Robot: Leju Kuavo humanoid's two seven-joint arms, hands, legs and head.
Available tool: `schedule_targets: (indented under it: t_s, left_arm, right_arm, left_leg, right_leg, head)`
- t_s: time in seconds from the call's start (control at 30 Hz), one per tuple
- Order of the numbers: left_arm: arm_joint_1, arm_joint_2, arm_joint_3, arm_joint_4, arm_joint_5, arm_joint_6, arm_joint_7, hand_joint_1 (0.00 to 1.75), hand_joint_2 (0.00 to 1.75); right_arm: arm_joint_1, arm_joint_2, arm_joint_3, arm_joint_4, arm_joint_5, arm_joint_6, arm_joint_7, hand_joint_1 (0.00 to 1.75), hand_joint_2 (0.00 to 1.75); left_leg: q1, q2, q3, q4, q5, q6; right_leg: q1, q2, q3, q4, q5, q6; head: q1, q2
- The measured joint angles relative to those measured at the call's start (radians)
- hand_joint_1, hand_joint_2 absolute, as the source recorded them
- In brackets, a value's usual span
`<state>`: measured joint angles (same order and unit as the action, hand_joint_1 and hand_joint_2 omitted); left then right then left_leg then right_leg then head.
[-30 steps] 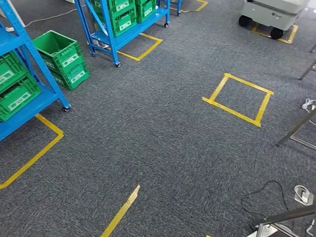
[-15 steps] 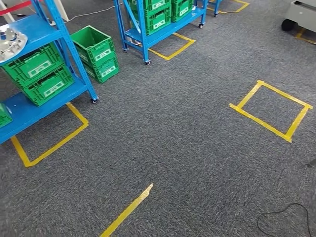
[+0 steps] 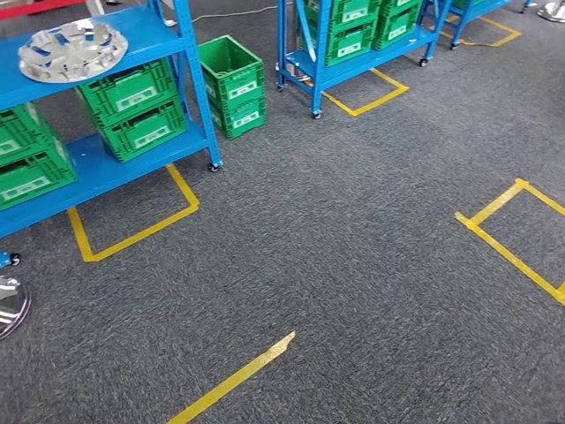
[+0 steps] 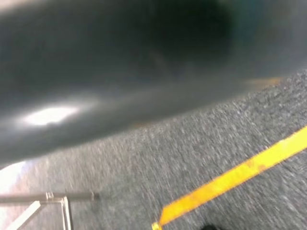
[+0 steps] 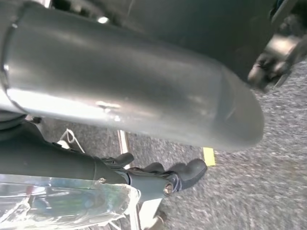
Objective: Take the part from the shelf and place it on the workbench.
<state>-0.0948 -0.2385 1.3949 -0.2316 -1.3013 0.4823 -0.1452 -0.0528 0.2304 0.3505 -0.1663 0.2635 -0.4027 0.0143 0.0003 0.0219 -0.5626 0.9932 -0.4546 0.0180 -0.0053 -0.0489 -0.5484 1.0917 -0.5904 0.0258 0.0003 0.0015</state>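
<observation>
The part (image 3: 71, 49), a shiny silver wheel-cover disc, lies flat on the top board of the blue shelf (image 3: 150, 31) at the far left of the head view. My right hand (image 5: 163, 176) hangs low beside my body over the grey carpet, dark fingers stretched out and apart with nothing between them. A glossy sheet (image 5: 65, 203) runs alongside it; I cannot tell what that is.
Green crates (image 3: 133, 115) fill the shelf's lower boards, and a stack of two (image 3: 235, 84) stands on the floor beside it. A second blue shelf (image 3: 320, 62) is behind. The round silver foot of a post is at the left edge. Yellow tape (image 3: 229, 382) marks the carpet.
The camera has swung left, so the whole scene has slid right. The shelf's top board with the silver part has come into view; the white cart and metal legs have left it.
</observation>
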Motion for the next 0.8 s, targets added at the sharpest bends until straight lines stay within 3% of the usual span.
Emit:
schedule_targets:
  t_s: [0.07, 0.1, 0.13, 0.17, 0.2, 0.27, 0.33, 0.4, 0.47, 0.53, 0.6, 0.63, 0.67, 0.7, 0.77, 0.8]
  left_arm:
    - [-0.003, -0.006, 0.000, 0.000, -0.004, 0.000, 0.002, 0.00, 0.00]
    - [-0.004, -0.009, 0.000, 0.001, -0.003, -0.001, 0.004, 0.00, 0.00]
    - [-0.003, -0.011, 0.000, 0.001, -0.001, -0.002, 0.006, 0.00, 0.00]
    - [-0.002, -0.013, 0.000, 0.001, 0.003, -0.002, 0.009, 0.00, 0.00]
    - [-0.001, -0.014, 0.000, 0.001, 0.006, -0.003, 0.010, 0.00, 0.00]
    - [-0.003, -0.015, 0.000, 0.001, 0.012, -0.003, 0.014, 0.00, 0.00]
    - [-0.003, -0.015, 0.000, 0.001, 0.016, -0.003, 0.016, 0.00, 0.00]
    - [-0.001, -0.014, 0.001, 0.001, 0.021, -0.003, 0.018, 0.00, 0.00]
    - [0.002, -0.014, 0.001, 0.001, 0.026, -0.001, 0.020, 0.00, 0.00]
    - [-0.001, -0.013, 0.001, 0.001, 0.029, 0.000, 0.020, 0.00, 0.00]
    - [-0.004, -0.013, 0.001, 0.001, 0.033, 0.001, 0.020, 0.00, 0.00]
    - [-0.002, -0.012, 0.001, 0.001, 0.035, 0.002, 0.019, 0.00, 0.00]
    - [-0.001, -0.012, 0.001, 0.001, 0.036, 0.002, 0.019, 0.00, 0.00]
    - [0.001, -0.011, 0.001, 0.001, 0.036, 0.002, 0.019, 0.00, 0.00]
    - [0.000, -0.010, 0.001, 0.001, 0.037, 0.003, 0.017, 0.00, 0.00]
    - [-0.002, -0.009, 0.001, 0.001, 0.037, 0.003, 0.016, 0.00, 0.00]
  right_arm:
    - [0.004, -0.001, -0.007, 0.000, -0.002, 0.001, 0.000, 0.00, 0.00]
    - [0.006, -0.002, -0.010, 0.000, -0.001, 0.001, 0.001, 0.00, 0.00]
    - [0.007, -0.002, -0.012, 0.000, 0.001, 0.002, 0.002, 0.00, 0.00]
    - [0.007, -0.003, -0.013, 0.000, 0.004, 0.002, 0.003, 0.00, 0.00]
    - [0.007, -0.003, -0.014, 0.000, 0.008, 0.002, 0.004, 0.00, 0.00]
    - [0.006, -0.003, -0.015, 0.001, 0.014, 0.002, 0.004, 0.00, 0.00]
    - [0.004, -0.002, -0.015, 0.001, 0.018, 0.003, 0.005, 0.00, 0.00]
    - [0.003, -0.002, -0.015, 0.001, 0.021, 0.003, 0.007, 0.00, 0.00]
    - [0.002, -0.002, -0.015, 0.000, 0.025, 0.003, 0.008, 0.00, 0.00]
    - [0.003, -0.001, -0.015, 0.001, 0.029, 0.003, 0.009, 0.00, 0.00]
    - [0.005, -0.001, -0.015, 0.001, 0.031, 0.004, 0.010, 0.00, 0.00]
    - [0.005, -0.001, -0.015, 0.001, 0.032, 0.004, 0.011, 0.00, 0.00]
    - [0.004, -0.001, -0.015, 0.001, 0.032, 0.004, 0.012, 0.00, 0.00]
    - [0.003, -0.001, -0.015, 0.001, 0.033, 0.004, 0.012, 0.00, 0.00]
    - [0.002, 0.000, -0.015, 0.001, 0.033, 0.004, 0.011, 0.00, 0.00]
    - [0.002, 0.000, -0.015, 0.001, 0.033, 0.004, 0.011, 0.00, 0.00]
  left_leg:
    - [0.000, -0.025, -0.002, 0.000, 0.001, 0.006]
    - [0.000, -0.039, -0.002, 0.000, 0.001, 0.007]
    - [0.000, -0.054, -0.001, 0.001, 0.001, 0.006]
    - [0.001, -0.069, 0.000, 0.001, 0.001, 0.006]
    - [0.001, -0.083, 0.002, 0.001, 0.001, 0.004]
    - [0.001, -0.110, 0.002, 0.004, 0.000, -0.004]
    - [0.002, -0.132, -0.004, 0.007, 0.002, -0.017]
    - [0.006, -0.147, -0.011, 0.007, 0.006, -0.030]
    - [0.005, -0.110, -0.027, 0.037, -0.016, -0.039]
    - [0.004, -0.052, -0.078, 0.144, -0.076, -0.047]
    - [0.006, -0.035, -0.138, 0.269, -0.126, -0.052]
    - [0.007, -0.033, -0.149, 0.293, -0.126, -0.052]
    - [0.008, -0.030, -0.140, 0.278, -0.106, -0.051]
    - [0.007, -0.024, -0.112, 0.226, -0.072, -0.047]
    - [-0.003, 0.025, -0.038, 0.089, -0.016, -0.033]
    - [-0.009, 0.049, -0.015, 0.043, -0.005, -0.025]
  right_leg:
    - [-0.002, 0.038, -0.066, 0.131, -0.057, 0.004]
    - [-0.003, 0.044, -0.093, 0.178, -0.068, 0.005]
    - [-0.003, 0.046, -0.106, 0.193, -0.059, 0.006]
    - [-0.004, 0.050, -0.100, 0.167, -0.030, 0.005]
    - [-0.007, 0.059, -0.077, 0.109, 0.011, 0.005]
    - [-0.014, 0.101, -0.020, -0.022, 0.070, 0.004]
    - [-0.015, 0.127, 0.007, -0.075, 0.080, -0.001]
    - [-0.013, 0.109, 0.011, -0.079, 0.083, -0.011]
    - [-0.014, 0.085, 0.014, -0.085, 0.086, -0.025]
    - [-0.012, 0.055, 0.015, -0.088, 0.085, -0.036]
    - [-0.009, 0.022, 0.015, -0.087, 0.083, -0.040]
    - [-0.008, 0.007, 0.016, -0.087, 0.081, -0.040]
    - [-0.007, -0.006, 0.018, -0.087, 0.079, -0.040]
    - [-0.005, -0.018, 0.021, -0.087, 0.077, -0.039]
    - [-0.001, -0.040, 0.029, -0.086, 0.070, -0.034]
    - [0.003, -0.051, 0.032, -0.085, 0.067, -0.030]
  head:
    - [0.004, 0.000]
    - [0.005, 0.000]
    - [0.005, 0.000]
    - [0.005, 0.000]
    - [0.005, 0.000]
    - [0.006, 0.000]
    - [0.006, 0.000]
    - [0.006, 0.000]
    - [0.002, 0.000]
    - [-0.005, 0.000]
    - [-0.006, 0.000]
    - [-0.006, 0.000]
    - [-0.006, 0.000]
    - [-0.006, 0.000]
    - [-0.006, 0.000]
    - [-0.006, 0.000]
